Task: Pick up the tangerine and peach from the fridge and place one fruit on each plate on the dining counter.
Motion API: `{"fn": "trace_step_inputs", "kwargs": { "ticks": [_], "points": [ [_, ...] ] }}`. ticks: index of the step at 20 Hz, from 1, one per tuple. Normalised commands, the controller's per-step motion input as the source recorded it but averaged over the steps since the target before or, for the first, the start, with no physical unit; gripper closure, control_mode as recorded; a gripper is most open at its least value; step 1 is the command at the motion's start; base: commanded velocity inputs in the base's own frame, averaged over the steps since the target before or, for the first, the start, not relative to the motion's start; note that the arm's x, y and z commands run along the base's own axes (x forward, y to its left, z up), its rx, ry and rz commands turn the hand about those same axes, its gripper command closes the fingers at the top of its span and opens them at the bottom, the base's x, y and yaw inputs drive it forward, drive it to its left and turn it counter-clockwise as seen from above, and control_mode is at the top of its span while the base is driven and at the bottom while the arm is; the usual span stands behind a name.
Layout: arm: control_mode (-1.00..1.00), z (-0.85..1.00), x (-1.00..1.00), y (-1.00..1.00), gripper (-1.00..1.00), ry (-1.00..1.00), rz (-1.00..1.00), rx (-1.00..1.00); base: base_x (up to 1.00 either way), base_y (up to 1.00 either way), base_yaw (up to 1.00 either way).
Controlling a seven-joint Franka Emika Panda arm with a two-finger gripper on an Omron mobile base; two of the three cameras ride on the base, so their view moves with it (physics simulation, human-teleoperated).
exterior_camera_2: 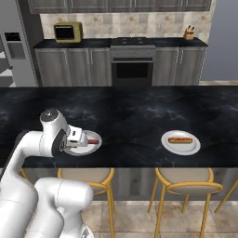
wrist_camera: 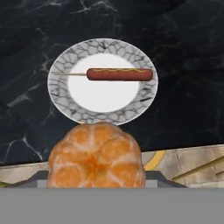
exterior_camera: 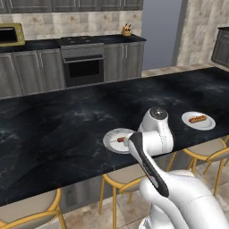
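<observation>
- Carrying the tangerine (wrist_camera: 96, 156) over the near plate (wrist_camera: 59, 94), I judge the step in hand is setting the fruit down on it.
- My pincer (wrist_camera: 96, 177) is clenched on the tangerine; in the hand view the fruit sits at the bottom, just short of the plate's near rim and above the table (wrist_camera: 183, 57) edge.
- To do it well, I would carry the fruit further in over the plate's white middle, on the near side of the sausage (wrist_camera: 119, 74), before lowering.
- I would release low, since a round fruit may roll off the rim or knock the sausage's stick.
- Looking from the base views, the arm hangs over this plate (exterior_camera_2: 89, 148); the other plate (exterior_camera_2: 181, 142), further along the table from it, has only its sausage.
- Seen close, the tangerine is orange, peeled-looking, with pale lines between plump segments meeting at a centre dimple.
- It is clearly smaller than the plate.
</observation>
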Motion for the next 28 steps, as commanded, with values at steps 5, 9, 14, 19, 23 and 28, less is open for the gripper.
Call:
{"fn": "trace_step_inputs", "kwargs": {
  "ticks": [5,9,14,19,23,28],
  "points": [
    [-1.00,-0.27,0.64,0.01,1.00,-0.01,0.00,0.00,0.00,0.00,0.00],
    [-1.00,0.00,-0.11,0.34,1.00,0.00,0.04,0.00,0.00,0.00,0.00],
    [-1.00,-0.18,-0.01,0.15,1.00,0.06,0.11,0.00,0.00,0.00,0.00],
    [-1.00,-0.47,0.29,-0.02,1.00,0.14,0.11,0.01,0.00,0.00,0.00],
    [-1.00,-0.12,0.25,0.00,1.00,0.14,0.02,0.01,0.00,0.00,0.00],
    [-1.00,0.00,0.44,0.01,1.00,0.17,0.00,0.00,0.00,0.00,0.00]
  ]
}}
